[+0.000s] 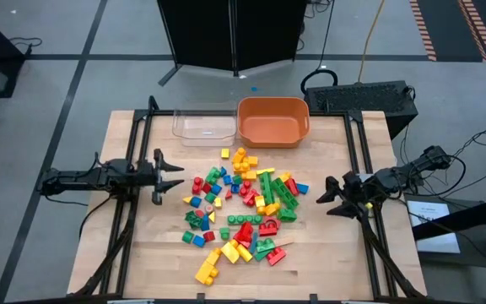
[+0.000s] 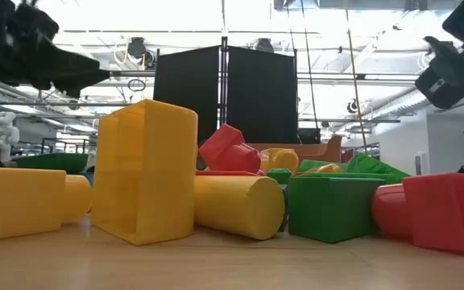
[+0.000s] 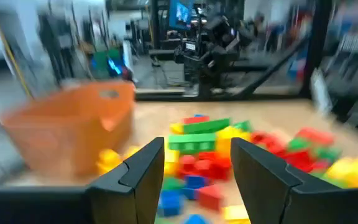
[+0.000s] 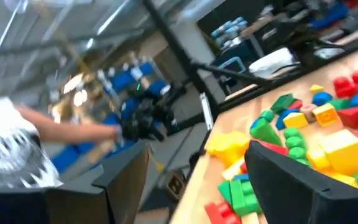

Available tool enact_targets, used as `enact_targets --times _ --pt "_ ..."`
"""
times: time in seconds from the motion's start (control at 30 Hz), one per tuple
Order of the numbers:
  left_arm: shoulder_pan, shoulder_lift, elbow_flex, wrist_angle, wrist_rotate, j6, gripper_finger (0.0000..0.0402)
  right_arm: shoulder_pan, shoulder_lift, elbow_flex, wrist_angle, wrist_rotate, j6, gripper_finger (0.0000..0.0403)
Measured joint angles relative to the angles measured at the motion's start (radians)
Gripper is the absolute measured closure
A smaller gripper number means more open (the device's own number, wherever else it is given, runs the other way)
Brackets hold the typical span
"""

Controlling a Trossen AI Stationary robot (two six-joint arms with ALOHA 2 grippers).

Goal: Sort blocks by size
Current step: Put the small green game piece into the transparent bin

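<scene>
The blocks (image 1: 243,207), red, yellow, green and blue, lie loose in a heap on the middle of the wooden table (image 1: 142,245). In the low view a big yellow block (image 2: 145,171) stands in front of the others. My left gripper (image 1: 171,176) hovers level at the heap's left, open, with nothing between its fingers (image 3: 143,171). My right gripper (image 1: 332,196) hovers at the heap's right, also open and empty, rolled to a slant; its fingers (image 4: 303,180) frame the blocks (image 4: 303,124) from a distance.
An orange tub (image 1: 273,121) and a clear plastic tray (image 1: 203,125) stand side by side at the table's far edge. Black frame rails (image 1: 363,160) run along the table's left and right sides. A person in a white patterned top (image 4: 8,149) shows beyond the table.
</scene>
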Motion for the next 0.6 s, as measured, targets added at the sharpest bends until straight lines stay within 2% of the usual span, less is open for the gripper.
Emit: enact_targets --times 0.13,0.27,0.47,0.6 --pt "-0.001 0.000 0.000 0.001 0.001 0.198 0.0214 0.000 0.000 0.000 0.090 0.190 0.076 0.0142" --pt "-0.001 0.000 -0.003 0.033 -0.076 0.239 0.0214 0.000 0.000 0.000 0.190 0.347 0.006 0.0142" --pt "-0.001 0.009 -0.001 0.190 -0.081 0.101 0.0214 0.000 0.000 0.000 0.215 0.452 -0.075 0.0142" --pt "-0.001 0.010 -0.001 0.274 -0.036 -0.032 0.0214 0.000 0.000 0.000 0.215 0.509 -0.110 0.0142"
